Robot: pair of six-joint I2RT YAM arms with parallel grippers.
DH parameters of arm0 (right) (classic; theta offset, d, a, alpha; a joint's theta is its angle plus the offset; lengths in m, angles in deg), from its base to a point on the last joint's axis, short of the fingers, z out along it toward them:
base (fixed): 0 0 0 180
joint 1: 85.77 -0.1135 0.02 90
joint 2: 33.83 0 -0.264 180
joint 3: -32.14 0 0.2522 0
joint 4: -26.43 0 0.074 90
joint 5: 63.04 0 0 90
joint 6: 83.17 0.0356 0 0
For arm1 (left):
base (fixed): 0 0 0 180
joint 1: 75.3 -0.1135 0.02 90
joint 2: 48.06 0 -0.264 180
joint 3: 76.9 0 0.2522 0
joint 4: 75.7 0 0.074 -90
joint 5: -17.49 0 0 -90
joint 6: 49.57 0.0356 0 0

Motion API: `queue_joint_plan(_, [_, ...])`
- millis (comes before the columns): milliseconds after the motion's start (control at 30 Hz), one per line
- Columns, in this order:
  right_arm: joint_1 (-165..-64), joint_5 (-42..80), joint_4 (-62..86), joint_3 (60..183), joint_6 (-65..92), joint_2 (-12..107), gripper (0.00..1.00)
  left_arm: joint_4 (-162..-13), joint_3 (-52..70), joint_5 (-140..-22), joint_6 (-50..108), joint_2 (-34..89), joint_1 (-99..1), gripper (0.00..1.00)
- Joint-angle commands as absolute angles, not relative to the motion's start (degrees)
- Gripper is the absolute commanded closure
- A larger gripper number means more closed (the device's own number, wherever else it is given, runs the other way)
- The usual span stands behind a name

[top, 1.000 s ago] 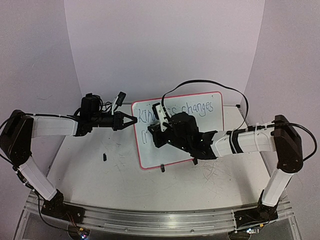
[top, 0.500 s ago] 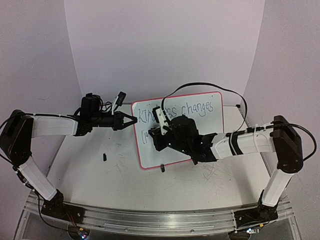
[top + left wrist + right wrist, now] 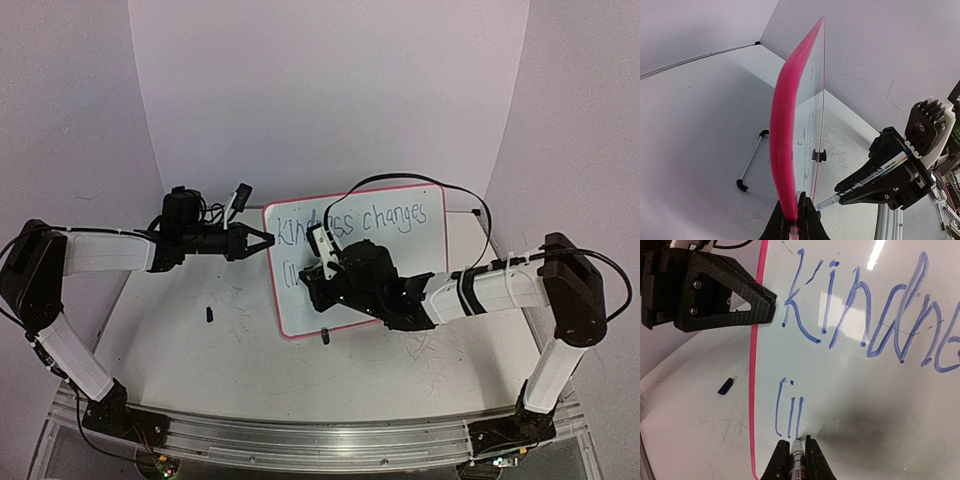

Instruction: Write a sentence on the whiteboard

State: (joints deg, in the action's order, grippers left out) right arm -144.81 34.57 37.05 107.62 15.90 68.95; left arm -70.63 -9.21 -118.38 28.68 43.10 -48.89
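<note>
Looking down on a big scuffed white tabletop [image 3: 200,340] marked with faint grey scratches and closed in by plain pale lilac walls. Reaching in from either side, two white-and-black arms. Looping up from the right one and arching over the board's top edge, a thin black cable [image 3: 420,180]. Lying alone left of the board, a small dark cap-like piece [image 3: 210,315]. Blocking the overhead view of the board's middle and lower left, the right arm's bulky black wrist, hiding a few letters of the first word.

Standing on edge toward the back of the table, face toward the arms: the rectangular glossy whiteboard [image 3: 420,255] with thin pink-red frame and rounded corners, one small black clip foot [image 3: 325,337] showing below. Pinched at its left rim by the left gripper [image 3: 799,212], jaws closed tight on the pink frame. Met low on its left side by the right gripper [image 3: 796,452], jaws clamped narrow around a slim white-labelled marker [image 3: 880,172], tip at the surface.

Running across the top in thin blue handwriting, the sentence [image 3: 395,217], "Kindness changes". Sitting just above the marker tip, a short second line [image 3: 789,412] of a bracket and two strokes. Bright glare on the slick board; matte ribbed black plastic on the fingers.
</note>
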Motion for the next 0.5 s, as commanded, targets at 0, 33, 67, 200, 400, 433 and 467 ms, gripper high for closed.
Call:
queue_joint_plan(0, [-144.2, 38.5, 36.8, 109.4, 15.3, 67.2, 1.0, -72.3, -7.5, -116.3, 34.1, 43.1, -48.2, 1.0])
queue_joint_plan(33, [-144.2, 38.9, 36.8, 109.9, 15.2, 67.2, 1.0, -72.3, -7.5, -116.3, 34.2, 43.2, -48.2, 1.0])
queue_joint_plan(67, [-144.2, 39.3, 36.8, 110.3, 15.1, 67.4, 1.0, -72.2, -7.5, -116.3, 34.2, 43.2, -48.2, 1.0])
queue_joint_plan(200, [-143.7, 40.5, 36.8, 112.0, 14.9, 68.1, 1.0, -72.3, -7.5, -116.4, 34.2, 43.2, -48.2, 1.0])
queue_joint_plan(400, [-142.2, 41.7, 36.8, 113.4, 14.5, 68.4, 1.0, -72.3, -7.5, -116.3, 34.3, 43.0, -48.2, 1.0])
queue_joint_plan(433, [-142.0, 41.8, 36.8, 113.6, 14.4, 68.4, 1.0, -72.3, -7.5, -116.3, 34.3, 43.1, -48.2, 1.0])
queue_joint_plan(467, [-141.8, 42.0, 36.8, 113.7, 14.3, 68.3, 1.0, -72.3, -7.6, -116.3, 34.3, 43.1, -48.2, 1.0])
